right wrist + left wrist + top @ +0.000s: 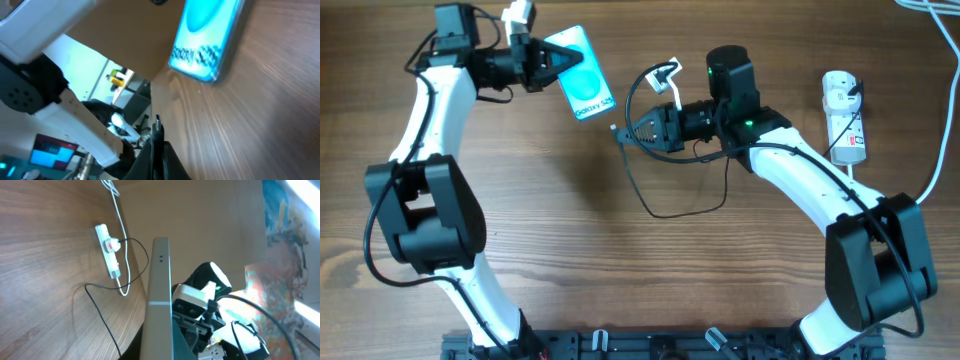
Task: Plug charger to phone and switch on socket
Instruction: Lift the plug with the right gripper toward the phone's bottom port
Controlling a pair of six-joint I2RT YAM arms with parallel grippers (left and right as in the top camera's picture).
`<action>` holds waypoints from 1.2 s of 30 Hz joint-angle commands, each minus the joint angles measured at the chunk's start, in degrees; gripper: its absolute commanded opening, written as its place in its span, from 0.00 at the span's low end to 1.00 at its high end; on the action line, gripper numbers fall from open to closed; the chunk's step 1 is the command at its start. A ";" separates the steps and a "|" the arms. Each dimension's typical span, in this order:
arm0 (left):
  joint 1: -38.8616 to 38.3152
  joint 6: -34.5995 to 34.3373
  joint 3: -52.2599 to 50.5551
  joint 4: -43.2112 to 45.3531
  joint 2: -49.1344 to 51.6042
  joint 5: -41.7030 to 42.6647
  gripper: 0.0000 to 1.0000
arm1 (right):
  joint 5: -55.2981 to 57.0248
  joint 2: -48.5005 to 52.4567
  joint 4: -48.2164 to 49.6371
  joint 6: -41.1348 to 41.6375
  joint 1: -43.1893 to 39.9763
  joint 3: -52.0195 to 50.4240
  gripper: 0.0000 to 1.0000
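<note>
Right tool (624, 131) is clamped shut on the charger (672, 212) near its free end. In the right wrist view the small silver tip pokes out past the closed fingers, aimed toward the phone (583, 72). Left tool (548, 62) is closed on the phone's far end, holding it screen up, with the "Galaxy S" end facing the right tool. The phone is lifted off the tabletop.

Progress: both grasps are made, the plug-in is not. Tip and phone are near but apart, with a clear gap between them in the overhead view. The rest of the charger loops slack on the tabletop and runs back to a plug seated in the socket (844, 118), which lies well apart at the right edge, untouched. The socket shows a red mark; I can't tell if the switch is on.

Left to do, I judge: line the tip up with the port, push it in, then flip the socket switch.

No containers in view.
</note>
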 commanded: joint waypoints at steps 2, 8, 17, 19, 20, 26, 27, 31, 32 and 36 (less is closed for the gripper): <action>-1.25 1.60 0.66 0.20 -1.29 3.21 0.04 | -0.96 0.66 1.33 6.86 0.63 -0.37 0.04; -1.68 1.55 0.66 -0.02 -1.29 3.21 0.04 | 0.74 0.66 1.07 7.45 0.66 -0.37 0.04; -1.68 1.55 0.66 -1.14 -1.29 3.21 0.04 | 3.93 0.66 -0.22 7.30 0.66 -0.37 0.04; -2.10 1.55 0.66 -1.29 -1.29 3.21 0.04 | 4.17 0.66 -0.15 7.43 0.66 -0.37 0.04; -2.45 1.55 0.66 -1.27 -1.29 3.21 0.04 | 4.35 0.66 -0.17 7.41 0.66 -0.37 0.04; -4.15 1.60 0.66 -0.81 -1.29 2.80 0.04 | 4.31 0.66 -0.17 7.48 0.66 -0.37 0.04; -4.17 1.60 0.66 -0.83 -1.29 2.82 0.04 | 4.31 0.66 -0.15 7.45 0.66 -0.37 0.04; -4.15 1.60 0.66 -0.83 -1.29 2.82 0.04 | 4.33 0.66 -0.13 7.48 0.63 -0.37 0.04; -4.15 1.60 0.66 -0.83 -1.29 2.82 0.04 | 4.33 0.66 -0.15 7.48 0.63 -0.37 0.04; -4.09 1.60 0.66 -0.81 -1.29 2.82 0.04 | 4.33 0.66 -0.17 7.69 0.39 -0.37 0.04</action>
